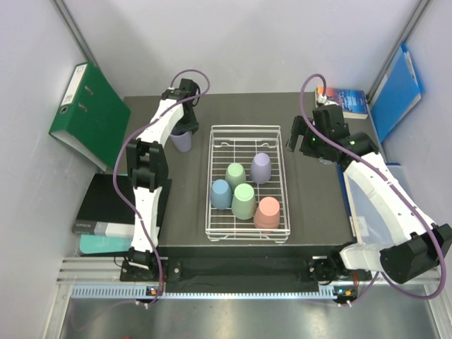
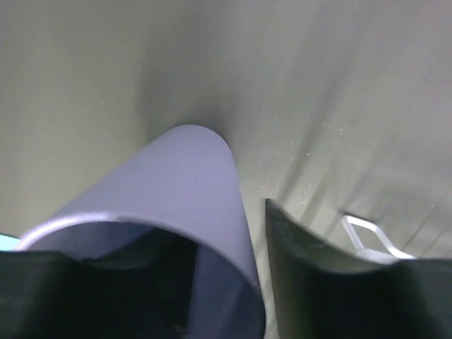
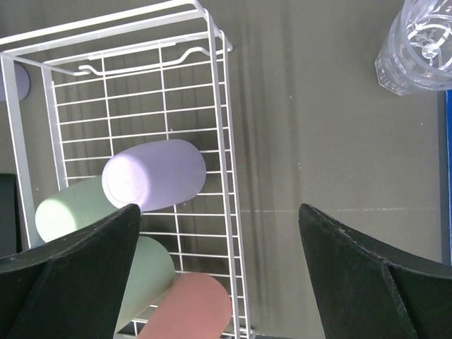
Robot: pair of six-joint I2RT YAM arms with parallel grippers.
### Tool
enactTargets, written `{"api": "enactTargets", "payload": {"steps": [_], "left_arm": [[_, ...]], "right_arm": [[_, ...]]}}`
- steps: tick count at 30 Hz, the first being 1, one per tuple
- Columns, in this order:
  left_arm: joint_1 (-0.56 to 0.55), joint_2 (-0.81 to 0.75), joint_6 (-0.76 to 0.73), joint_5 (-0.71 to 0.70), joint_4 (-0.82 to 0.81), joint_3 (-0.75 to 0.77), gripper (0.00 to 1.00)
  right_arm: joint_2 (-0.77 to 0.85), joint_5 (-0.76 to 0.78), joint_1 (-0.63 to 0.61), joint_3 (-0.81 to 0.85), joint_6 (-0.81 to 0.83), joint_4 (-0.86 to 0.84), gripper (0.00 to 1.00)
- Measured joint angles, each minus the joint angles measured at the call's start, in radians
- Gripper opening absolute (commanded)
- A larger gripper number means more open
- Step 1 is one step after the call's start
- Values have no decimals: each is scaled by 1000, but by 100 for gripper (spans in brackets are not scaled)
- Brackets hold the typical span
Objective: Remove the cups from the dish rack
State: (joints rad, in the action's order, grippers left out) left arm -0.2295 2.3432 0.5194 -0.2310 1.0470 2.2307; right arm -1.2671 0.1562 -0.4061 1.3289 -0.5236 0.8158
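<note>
The white wire dish rack (image 1: 211,176) sits mid-table and holds a lilac cup (image 1: 260,167), two mint green cups (image 1: 235,174) (image 1: 244,201), a light blue cup (image 1: 221,194) and a salmon cup (image 1: 267,212), all upside down. Another lilac cup (image 1: 182,140) stands mouth up on the table left of the rack. My left gripper (image 1: 182,131) straddles its rim (image 2: 191,183), one finger inside and one finger (image 2: 311,268) outside, with a thin gap showing. My right gripper (image 1: 302,138) hangs open and empty over the table right of the rack (image 3: 220,141). A clear glass (image 3: 418,44) stands on the table beyond it.
A green binder (image 1: 88,116) leans at the far left. A black book (image 1: 106,206) lies beside the left arm. A blue book and a blue folder (image 1: 397,90) are at the back right. A white tray (image 1: 367,212) lies under the right arm.
</note>
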Motion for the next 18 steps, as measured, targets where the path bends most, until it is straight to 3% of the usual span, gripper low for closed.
{"api": "enactTargets", "payload": {"steps": [7, 8, 11, 12, 15, 18], "left_arm": [[0, -4, 2, -2, -15, -17, 65], [0, -8, 3, -3, -16, -17, 69], [0, -48, 21, -11, -42, -47, 94], [0, -89, 33, -11, -81, -101, 99], [0, -285, 71, -5, -243, -346, 99], [0, -459, 105, 7, -340, -491, 99]], "right_arm": [[0, -5, 0, 0, 0, -12, 93], [0, -8, 0, 0, 1, -15, 92], [5, -8, -15, -13, 8, -46, 90], [14, -8, -27, -29, 9, -67, 90], [59, -21, -52, -96, 8, -126, 90], [90, -43, -63, -117, 9, -150, 93]]}}
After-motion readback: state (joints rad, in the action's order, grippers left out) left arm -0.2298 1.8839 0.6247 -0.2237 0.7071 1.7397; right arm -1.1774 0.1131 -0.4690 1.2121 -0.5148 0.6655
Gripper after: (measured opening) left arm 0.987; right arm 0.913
